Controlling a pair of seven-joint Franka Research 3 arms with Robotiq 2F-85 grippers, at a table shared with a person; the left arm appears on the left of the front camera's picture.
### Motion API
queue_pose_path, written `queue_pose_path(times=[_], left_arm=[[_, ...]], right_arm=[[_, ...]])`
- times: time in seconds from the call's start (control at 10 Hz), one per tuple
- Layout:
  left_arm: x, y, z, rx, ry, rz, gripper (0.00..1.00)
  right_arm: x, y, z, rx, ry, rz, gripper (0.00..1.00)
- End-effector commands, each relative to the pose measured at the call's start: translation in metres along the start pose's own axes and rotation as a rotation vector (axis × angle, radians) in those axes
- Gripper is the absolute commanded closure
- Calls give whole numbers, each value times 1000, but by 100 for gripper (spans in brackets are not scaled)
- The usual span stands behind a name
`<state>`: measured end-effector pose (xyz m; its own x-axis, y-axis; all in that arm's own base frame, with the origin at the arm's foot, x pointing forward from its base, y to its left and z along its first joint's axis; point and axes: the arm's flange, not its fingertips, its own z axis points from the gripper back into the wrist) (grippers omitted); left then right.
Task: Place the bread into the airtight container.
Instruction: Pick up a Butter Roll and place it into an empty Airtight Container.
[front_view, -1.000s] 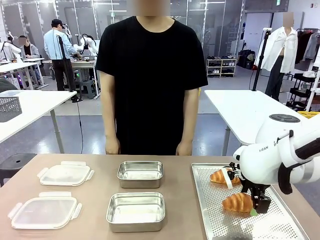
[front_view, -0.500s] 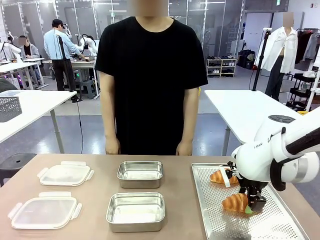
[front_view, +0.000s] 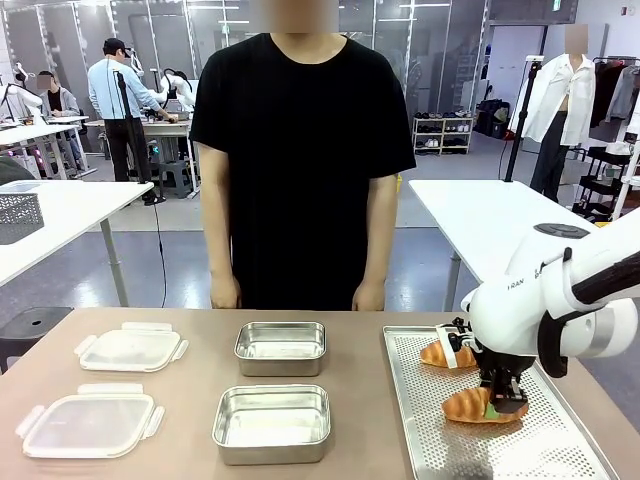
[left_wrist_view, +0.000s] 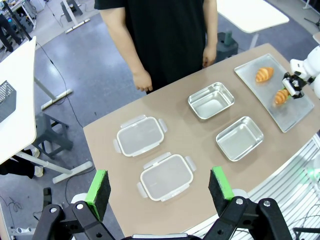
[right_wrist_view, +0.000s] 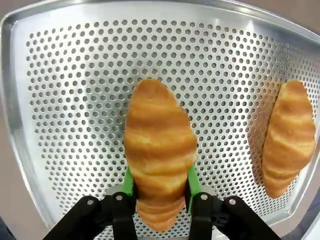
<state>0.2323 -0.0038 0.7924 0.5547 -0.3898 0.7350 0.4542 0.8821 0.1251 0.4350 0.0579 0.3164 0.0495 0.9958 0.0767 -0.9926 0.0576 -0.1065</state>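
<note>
Where the white right arm (front_view: 560, 300) curves over the tray (front_view: 570, 445), the letters "FRAN" can be read on its casing; the rest of the word is out of sight. No other writing on the worktop (front_view: 190, 400) is legible.

Nearest the robot, the right end effector (right_wrist_view: 160, 186) has its green pads pressed against both flanks of a croissant (right_wrist_view: 159, 142), clamping it at its near end while it lies on the perforated metal tray. The left end effector (left_wrist_view: 160, 187) hangs high above the worktop with its fingers spread wide and nothing between them.

In the near row, a translucent lid (front_view: 88, 420) lies flat at the left and the near steel container (front_view: 271, 452) sits in the middle, with nothing inside. Behind them, a second lid (front_view: 130, 350) and the far steel container (front_view: 280, 366), also bare inside, form the far row. On the tray at the right, a second croissant (front_view: 437, 353) lies beyond the clamped one, apart from it.

At the far edge stands a person (front_view: 300, 150) in a black T-shirt, arms hanging down.
</note>
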Motion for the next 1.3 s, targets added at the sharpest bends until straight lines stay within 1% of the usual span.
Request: queue_pose_path(times=[0.0, 0.2, 0.3, 0.5, 0.6, 0.7, 0.9, 1.0, 1.1, 1.2], left_arm=[[2, 0, 1, 3, -1, -3, 0], [2, 0, 1, 3, -1, -3, 0], [2, 0, 1, 3, -1, -3, 0], [2, 0, 1, 3, -1, -3, 0], [2, 0, 1, 3, -1, -3, 0], [2, 0, 1, 3, -1, -3, 0], [2, 0, 1, 3, -1, -3, 0], [2, 0, 1, 3, -1, -3, 0], [2, 0, 1, 3, -1, -3, 0], [2, 0, 1, 3, -1, -3, 0]], right_arm=[[13, 8, 35, 22, 51, -53, 55], [22, 21, 73, 44, 27, -82, 55], [32, 30, 90, 43, 30, -85, 55], [69, 47, 120, 29, 31, -78, 55], [96, 56, 129, 25, 32, -55, 55], [129, 65, 135, 24, 55, -32, 55], [181, 77, 153, -4, 47, -5, 55], [207, 82, 161, 5, 36, 24, 55], [244, 88, 168, 3, 37, 44, 55], [268, 91, 170, 10, 57, 46, 55]])
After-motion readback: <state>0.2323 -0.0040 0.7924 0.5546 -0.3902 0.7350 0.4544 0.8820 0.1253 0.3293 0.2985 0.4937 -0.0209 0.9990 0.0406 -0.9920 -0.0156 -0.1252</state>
